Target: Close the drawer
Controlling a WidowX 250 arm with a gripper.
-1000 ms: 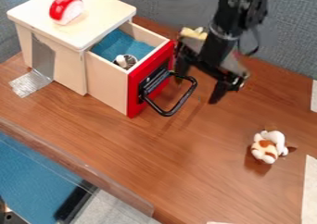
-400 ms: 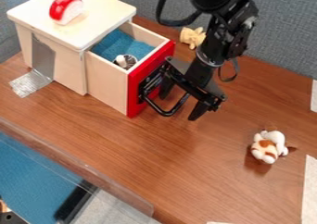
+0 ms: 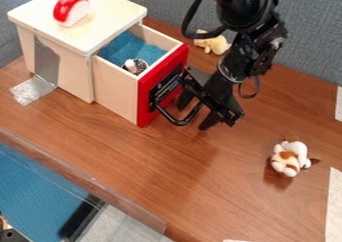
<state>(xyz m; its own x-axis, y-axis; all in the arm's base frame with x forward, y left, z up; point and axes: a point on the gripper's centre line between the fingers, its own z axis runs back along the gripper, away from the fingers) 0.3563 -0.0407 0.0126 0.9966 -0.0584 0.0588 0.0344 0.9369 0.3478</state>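
Your gripper (image 3: 196, 111), spread open at the handle (image 3: 178, 123) of the drawer (image 3: 117, 92) jutting right from the cabinet (image 3: 72, 72), could snag that handle and jam the drawer if you push off-centre.

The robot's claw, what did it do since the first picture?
The gripper moved left and down in the view, to the black handle; its fingers are apart, with no clear hold. The drawer stayed open, and the white-and-brown toy stayed put.
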